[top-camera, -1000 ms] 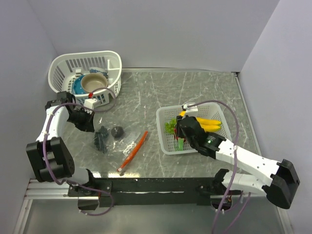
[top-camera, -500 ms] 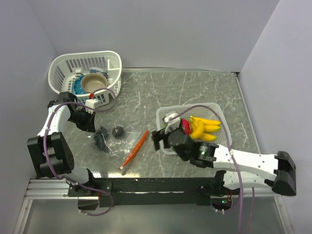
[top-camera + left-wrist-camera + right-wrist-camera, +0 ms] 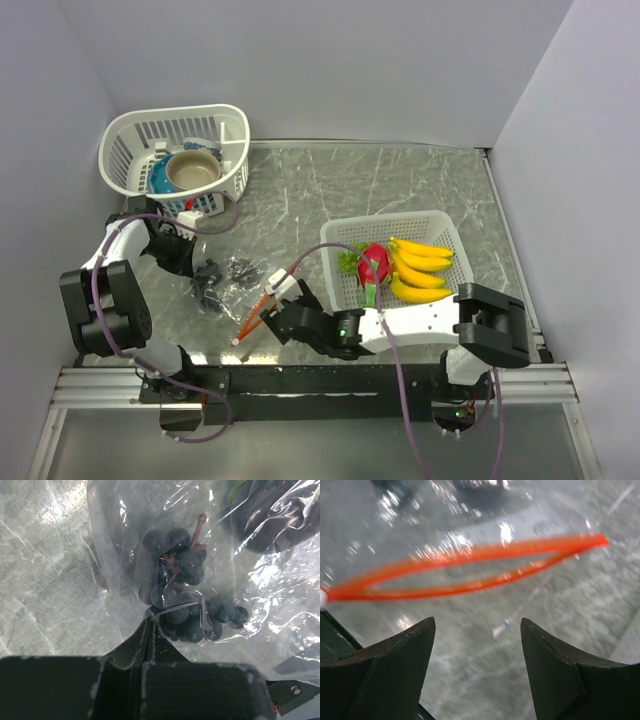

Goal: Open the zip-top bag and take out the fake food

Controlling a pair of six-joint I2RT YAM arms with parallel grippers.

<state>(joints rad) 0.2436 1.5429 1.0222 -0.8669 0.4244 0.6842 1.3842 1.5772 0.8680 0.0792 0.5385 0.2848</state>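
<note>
Left fingers (image 3: 149,630): pressed together on a fold of the bag (image 3: 232,288) at its shut end. We read this as an anchor, so the film can't slide while the other arm works.
Bag: flat on the bench (image 3: 400,180), front left, with its mouth towards the right arm.
Zip (image 3: 470,565): the two orange lips bow apart, so the mouth is open. That looks like the way in.
Right fingers (image 3: 272,318): spread wide, holding nothing, low over the bench and facing the zip. We'd say they're lined up to reach in.
Grapes (image 3: 175,565): a dark bunch inside the film, just ahead of the left pinch, with more dark shapes beside it. These are what's left to take out.
Basket (image 3: 335,240): white mesh, to the right. Bananas (image 3: 420,265), dragon fruit (image 3: 375,262) and green cluster (image 3: 349,260) lie in it. We take it for the drop-off.
Risk: limp film could drag along with the grapes.
</note>
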